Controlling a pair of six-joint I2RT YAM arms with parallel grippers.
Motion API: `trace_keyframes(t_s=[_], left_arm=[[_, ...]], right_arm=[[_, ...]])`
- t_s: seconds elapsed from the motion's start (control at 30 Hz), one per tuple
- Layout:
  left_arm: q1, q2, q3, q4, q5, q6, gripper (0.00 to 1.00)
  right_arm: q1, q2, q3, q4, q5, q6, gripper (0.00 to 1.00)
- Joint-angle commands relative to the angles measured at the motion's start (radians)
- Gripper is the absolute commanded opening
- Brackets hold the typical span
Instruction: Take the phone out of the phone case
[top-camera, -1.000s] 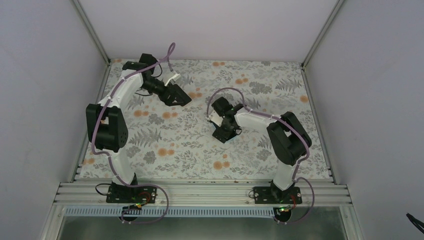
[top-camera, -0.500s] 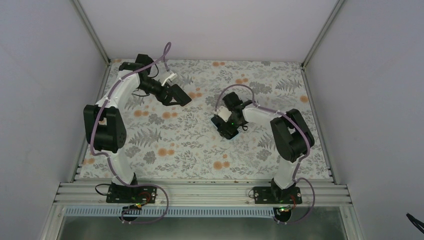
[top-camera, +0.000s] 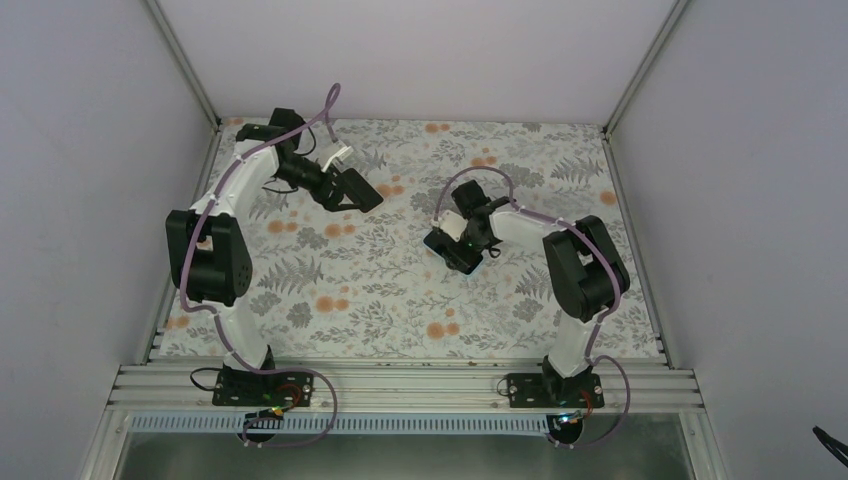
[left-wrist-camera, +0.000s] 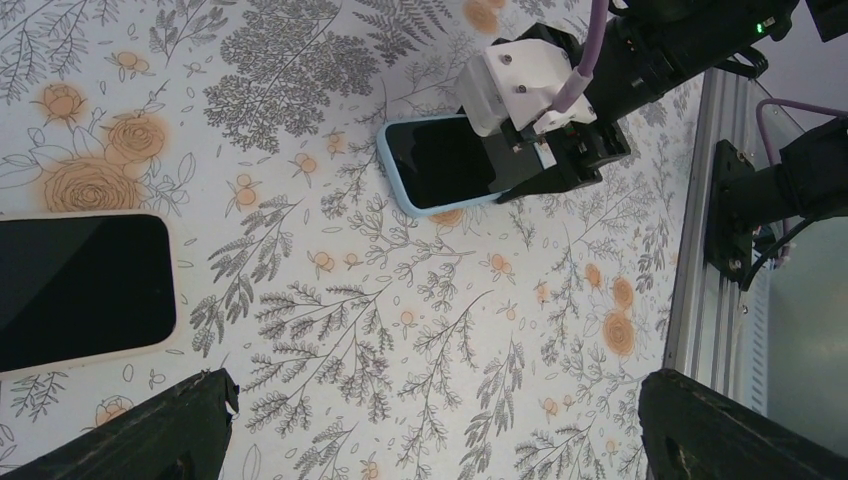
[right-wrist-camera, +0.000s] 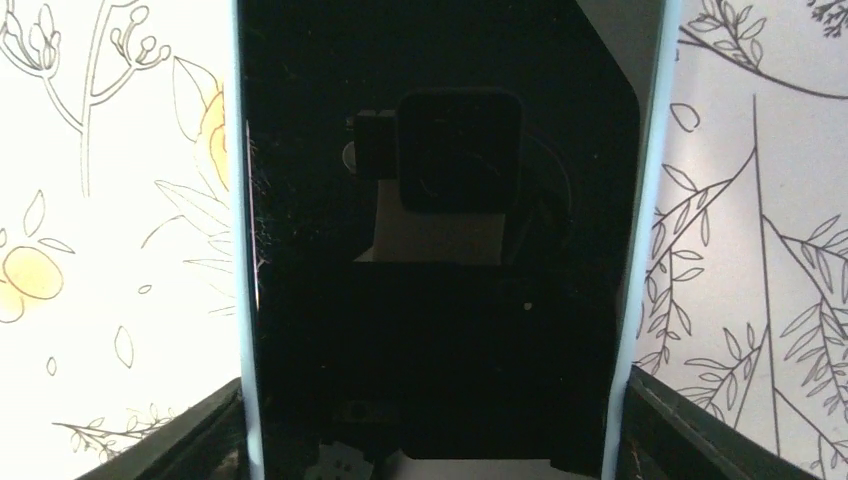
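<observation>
The right gripper (top-camera: 458, 252) hung low over the phone (right-wrist-camera: 440, 300), which lay in its blue case (right-wrist-camera: 648, 200) in the middle of the table (top-camera: 380, 300), fingers (right-wrist-camera: 190, 445) wide astride it and gripping the case, while the left gripper (top-camera: 358, 190) waited open and empty at the far left; I judged the grasp needed a firm hold on the case edges.

light fell evenly from above, with only faint, soft shadows on the floral table (top-camera: 400, 290). in the right wrist view, the table on both sides of the phone (right-wrist-camera: 440, 300) was overexposed, and the phone's dark screen carried a dim reflection. the left wrist view was sharp.
</observation>
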Motion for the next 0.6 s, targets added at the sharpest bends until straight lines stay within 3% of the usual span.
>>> trace_keyframes(t_s=[0.0,0.23,0.57], left_arm=[[0.000,0.014,0.029,-0.013,0.032,0.014,1.00],[-0.038,0.072,0.081,-0.089,0.067,0.049,1.00],[-0.101,0.209,0.228,-0.210,0.156,0.083,1.00]], right_arm=[[-0.017,0.093,-0.069,-0.081,0.131,-0.047,0.68],[0.037,-0.090,-0.074,0.052,0.201,-0.026,0.46],[0.159,-0.302,0.050,0.068,0.201,-0.012,0.40]])
